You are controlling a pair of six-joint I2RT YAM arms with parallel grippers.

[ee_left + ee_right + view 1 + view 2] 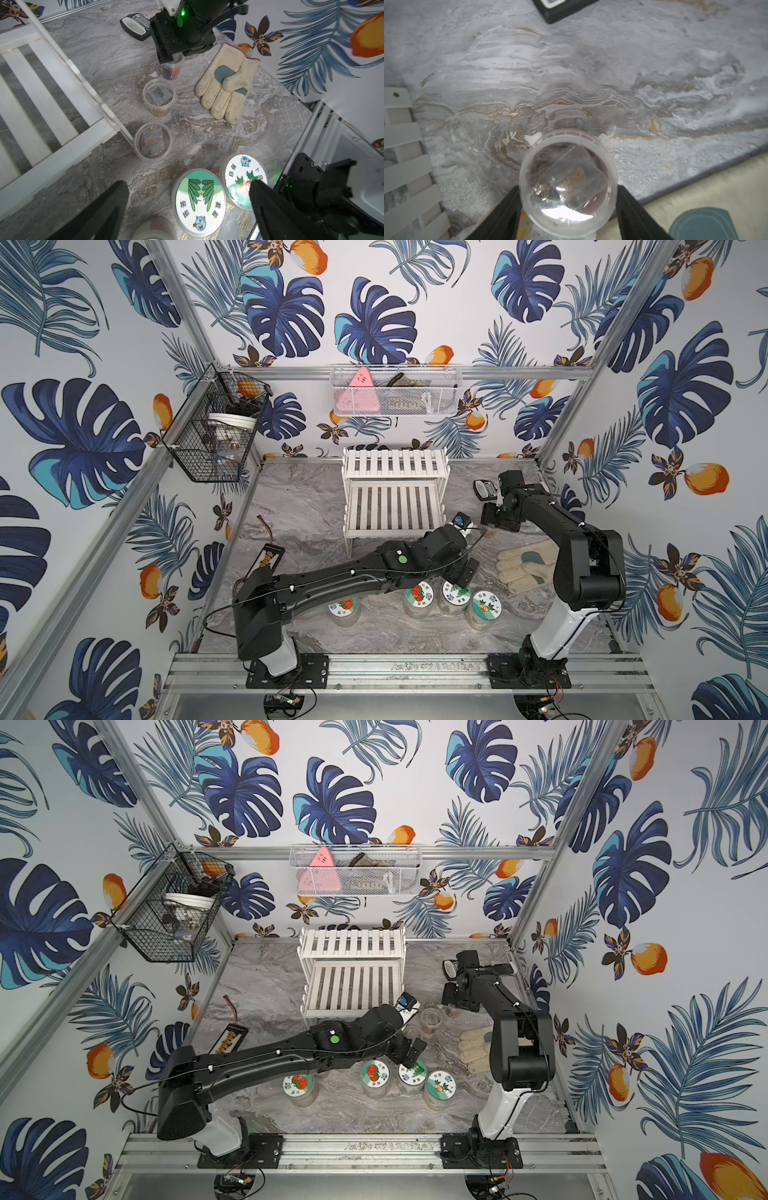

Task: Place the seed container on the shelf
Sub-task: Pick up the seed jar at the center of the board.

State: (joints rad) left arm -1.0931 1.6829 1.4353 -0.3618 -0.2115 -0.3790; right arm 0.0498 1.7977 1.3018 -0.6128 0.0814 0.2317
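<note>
while clear and round, seed container [566,166] in pinch of right gripper [568,188]; left gripper [188,184] spread.

Both top views are bright and evenly lit from overhead, with only soft shadows on the table [307,506]; the straight frame rails [519,372] bow near the edges. The left wrist view is sharp, its corners stretched. The right wrist view is hazy and soft throughout, and white glare washes over the lid of the seed container [566,176].
</note>
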